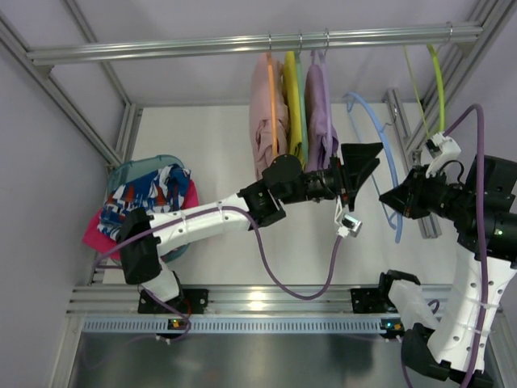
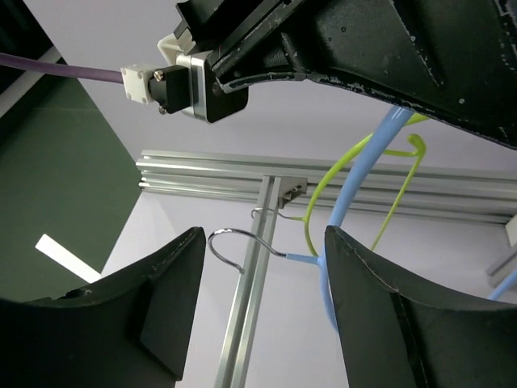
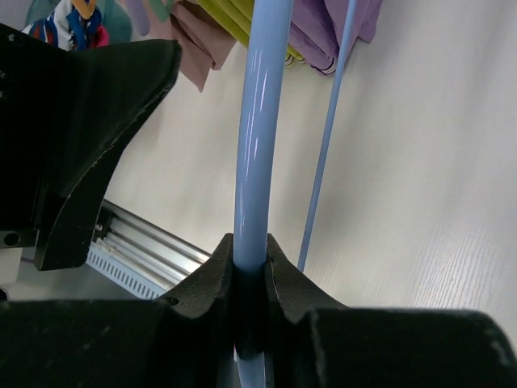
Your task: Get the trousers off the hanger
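Item 1, nearest: right gripper (image 3: 249,259). Its jaws are closed tight on a bar of the hanger (image 3: 255,121). The hanger is judged thin, light, springy and smooth, and is best gripped on a straight run, as here.

Item 2: left gripper (image 2: 262,267). Its jaws are set partly apart with nothing between them, just beside the hanger.

Item 3: trousers (image 1: 153,190). They are found off the hanger, heaped in the teal basket (image 1: 133,168), well apart at the left. They are judged soft, light and limp, and should be pinched at a bunched fold.
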